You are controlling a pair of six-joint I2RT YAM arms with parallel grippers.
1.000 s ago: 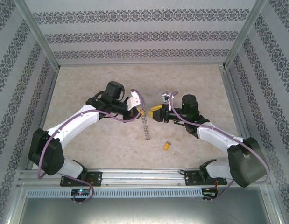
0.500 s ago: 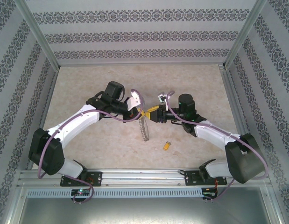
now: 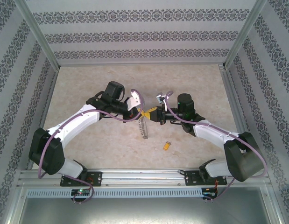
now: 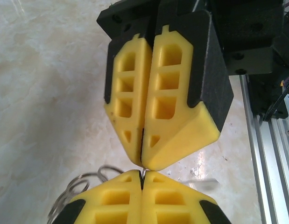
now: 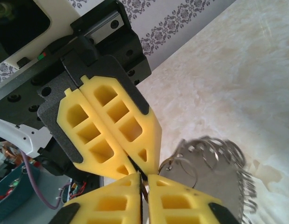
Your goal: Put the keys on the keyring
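The left gripper (image 3: 144, 112) and right gripper (image 3: 152, 114) are meeting tip to tip, both clamping shut on the top of the hanging ring (image 3: 144, 127), while a key (image 3: 167, 145) is lying loose right of the ring, probably needing one gripper letting go to fetch it

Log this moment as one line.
left gripper shut on keyring | right gripper shut, tip to tip with left | keyring hangs below tips | one key loose on table

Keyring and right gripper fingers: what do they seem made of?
The keyring looks like thin grey metal wire, glinting where its loops overlap. The fingers of the right gripper look like matte yellow plastic, with moulded hollow cells; possibly printed.
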